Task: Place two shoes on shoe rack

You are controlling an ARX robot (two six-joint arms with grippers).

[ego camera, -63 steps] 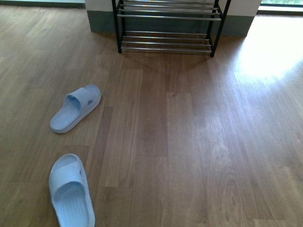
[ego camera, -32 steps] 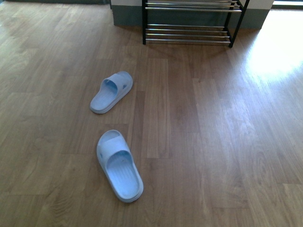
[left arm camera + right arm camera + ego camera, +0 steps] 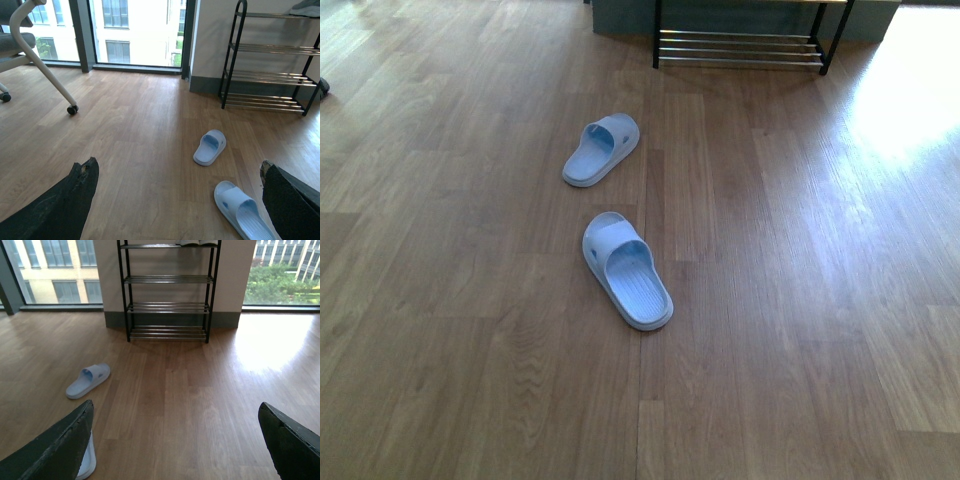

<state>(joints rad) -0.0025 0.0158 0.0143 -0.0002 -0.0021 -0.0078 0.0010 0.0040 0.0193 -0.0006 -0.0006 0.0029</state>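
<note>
On the wood floor (image 3: 800, 300) lie the near slide (image 3: 627, 270) and the far slide (image 3: 601, 149), apart, well short of the shoe rack (image 3: 740, 48) by the wall. Looks like the approach step. Left end effector (image 3: 177, 205) and right end effector (image 3: 175, 445) are spread wide, holding nothing. Next move probably: close in on the near slide and grip its strap. The rack's top tier holds a grey shoe (image 3: 306, 7).

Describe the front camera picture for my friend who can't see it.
Two pale blue slides lie apart on a wooden floor: the near slide in the middle, the far slide beyond it. The bottom of the rack shows at the top edge, past both. No arm is in view.
</note>
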